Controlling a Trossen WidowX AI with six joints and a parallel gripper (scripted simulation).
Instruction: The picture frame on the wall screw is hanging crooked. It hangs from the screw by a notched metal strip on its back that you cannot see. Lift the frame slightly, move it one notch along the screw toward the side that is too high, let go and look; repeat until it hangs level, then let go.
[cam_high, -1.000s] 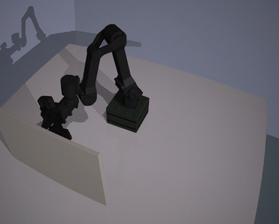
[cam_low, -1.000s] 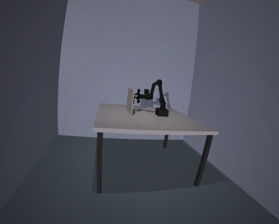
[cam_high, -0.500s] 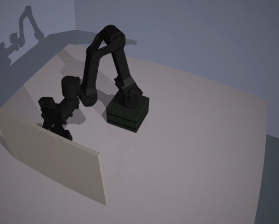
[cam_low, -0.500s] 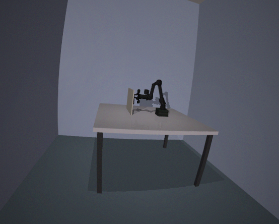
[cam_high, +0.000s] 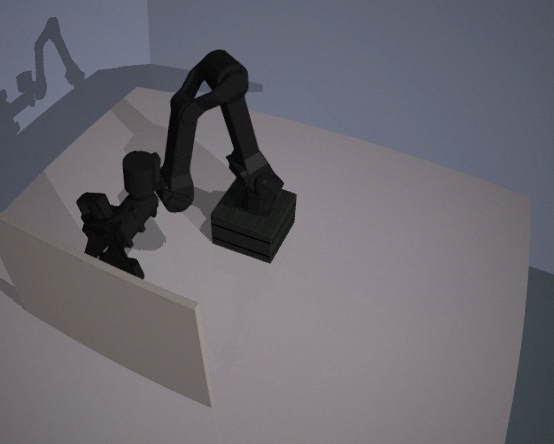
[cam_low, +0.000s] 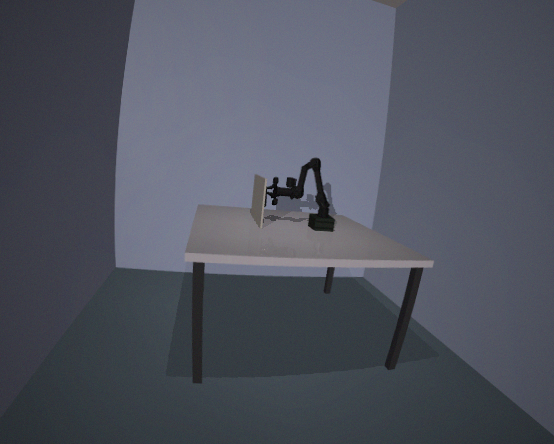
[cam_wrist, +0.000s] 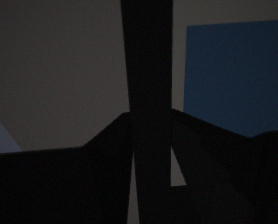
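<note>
The picture frame's dark side rail runs nearly upright through the middle of the wrist view. To its right show a pale mat strip and the blue picture, whose top edge rises slightly to the right. My gripper is shut on the rail, one finger on each side. In the exterior view the gripper reaches to the front of the beige wall panel. The screw and notched strip are hidden. Most of the frame is out of sight, so its overall tilt cannot be told.
The panel stands upright on the pale table. The arm's dark green base block sits on the table in front of the panel. Room walls stand beyond the table.
</note>
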